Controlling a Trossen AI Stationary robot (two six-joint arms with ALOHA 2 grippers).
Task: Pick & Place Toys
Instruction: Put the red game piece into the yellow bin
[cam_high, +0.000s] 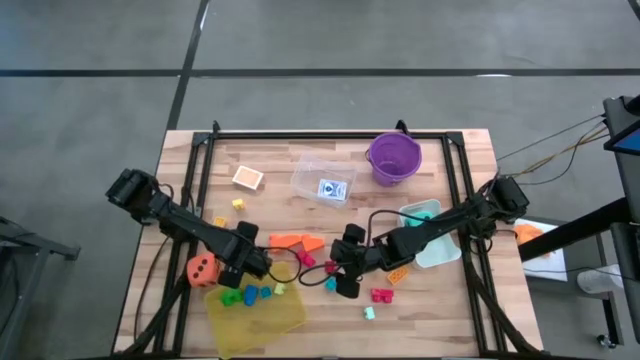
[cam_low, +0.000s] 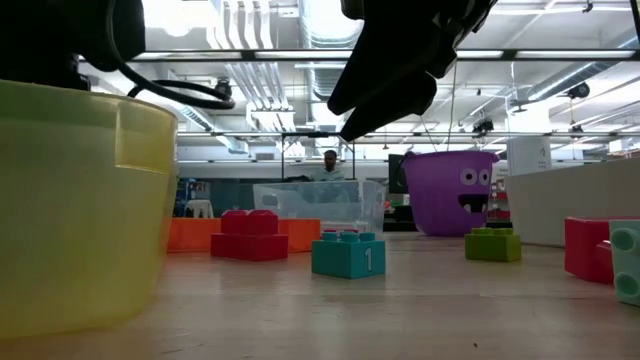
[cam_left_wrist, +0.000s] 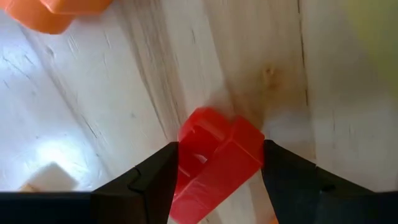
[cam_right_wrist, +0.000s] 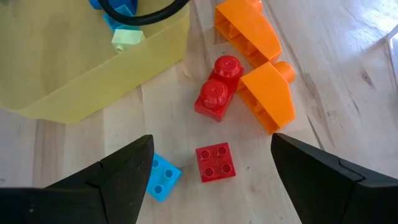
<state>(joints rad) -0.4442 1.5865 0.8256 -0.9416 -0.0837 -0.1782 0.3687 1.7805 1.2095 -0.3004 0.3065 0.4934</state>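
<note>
A red brick (cam_left_wrist: 214, 165) sits between the fingers of my left gripper (cam_left_wrist: 221, 183), which points down at the wooden table beside the yellow tray (cam_high: 262, 318). In the high view this gripper (cam_high: 254, 266) hides the brick. My right gripper (cam_high: 346, 268) hangs open above the table's middle. Below its spread fingers (cam_right_wrist: 211, 180) lie a square red brick (cam_right_wrist: 215, 163) and a blue brick (cam_right_wrist: 163, 176), both flat on the wood. It touches neither. My left gripper has the red brick between its two part-open fingers, not yet gripped, one on each of two opposite sides (cam_left_wrist: 181, 155). The fingers come from above, pointing down. The brick sits askew between them. I cannot tell whether it is lifted clear of the wood.
Orange wedges (cam_high: 296, 242) and a red two-stud brick (cam_right_wrist: 216, 93) lie between the arms. An orange die (cam_high: 202, 270) is left of the tray, which holds green and blue bricks (cam_high: 245, 295). At the back stand a purple bucket (cam_high: 393, 158) and a clear tub (cam_high: 322, 180). Pink bricks (cam_high: 381, 295) lie near the front.
</note>
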